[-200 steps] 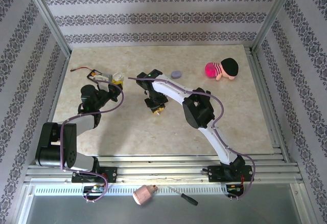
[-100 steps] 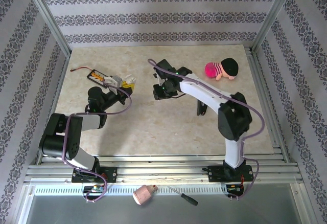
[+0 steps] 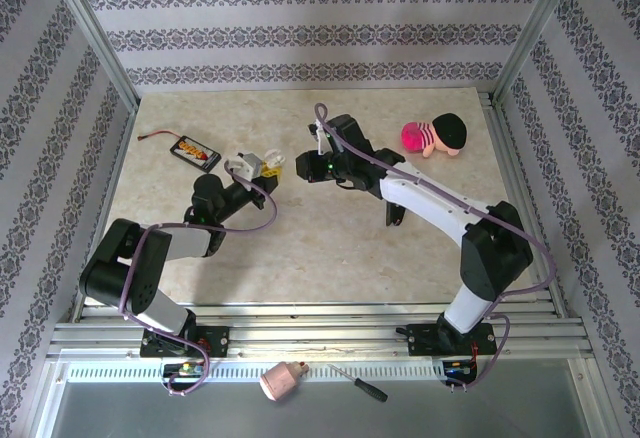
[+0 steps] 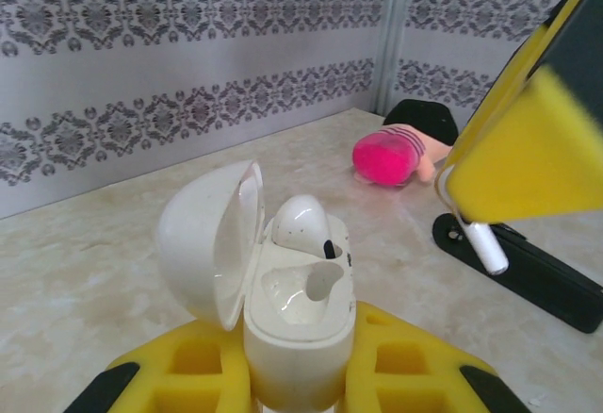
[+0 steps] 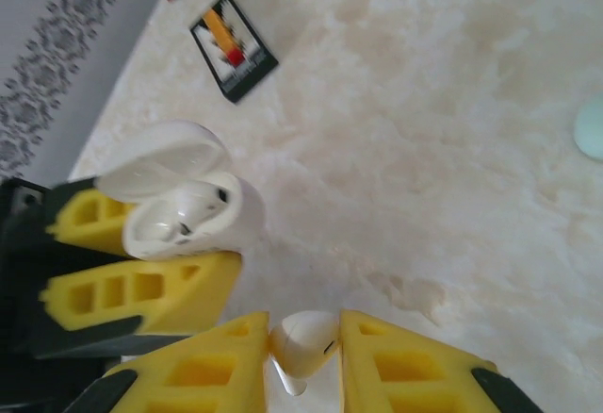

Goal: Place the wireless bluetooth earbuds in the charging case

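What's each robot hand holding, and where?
Left gripper jaws clamp the open case by its base; right gripper jaws pinch a white earbud by its head.

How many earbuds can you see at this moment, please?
2. One white earbud sits in the open charging case held by the left gripper; a second earbud is pinched in the right gripper. Others may be hidden.

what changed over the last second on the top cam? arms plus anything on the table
The left gripper, shut on the open charging case, swung right toward the table's centre. The right gripper, shut on a white earbud, rose well up from the table; their tips are now close. Nothing was visibly taken or let go. The plush doll and battery pack stayed put.
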`<action>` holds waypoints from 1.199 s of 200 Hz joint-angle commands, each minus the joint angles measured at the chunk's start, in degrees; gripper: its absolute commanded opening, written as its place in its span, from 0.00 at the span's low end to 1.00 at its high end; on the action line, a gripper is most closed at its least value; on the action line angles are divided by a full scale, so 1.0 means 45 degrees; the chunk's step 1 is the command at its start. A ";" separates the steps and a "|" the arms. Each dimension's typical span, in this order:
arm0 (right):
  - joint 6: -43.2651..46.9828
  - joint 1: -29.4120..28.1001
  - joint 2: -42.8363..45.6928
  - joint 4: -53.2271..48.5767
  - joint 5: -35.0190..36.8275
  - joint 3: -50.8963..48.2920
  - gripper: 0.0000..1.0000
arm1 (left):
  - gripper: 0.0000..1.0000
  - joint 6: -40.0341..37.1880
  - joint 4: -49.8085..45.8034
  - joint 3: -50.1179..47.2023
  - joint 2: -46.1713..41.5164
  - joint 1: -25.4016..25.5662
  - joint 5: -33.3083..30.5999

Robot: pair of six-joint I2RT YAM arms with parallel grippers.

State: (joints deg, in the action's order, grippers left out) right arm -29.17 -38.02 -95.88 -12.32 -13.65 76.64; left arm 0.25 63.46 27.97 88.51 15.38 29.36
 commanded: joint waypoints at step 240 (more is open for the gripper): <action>0.1626 -0.0850 -0.0098 0.4331 0.1578 -0.1279 0.22 | 0.00 0.0118 -0.0740 0.1069 0.0084 0.1340 -0.0922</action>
State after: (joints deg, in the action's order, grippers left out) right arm -24.73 -41.47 -95.42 7.22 -8.97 70.57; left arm -0.01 60.40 31.03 90.17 20.64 24.80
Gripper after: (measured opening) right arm 0.220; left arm 0.195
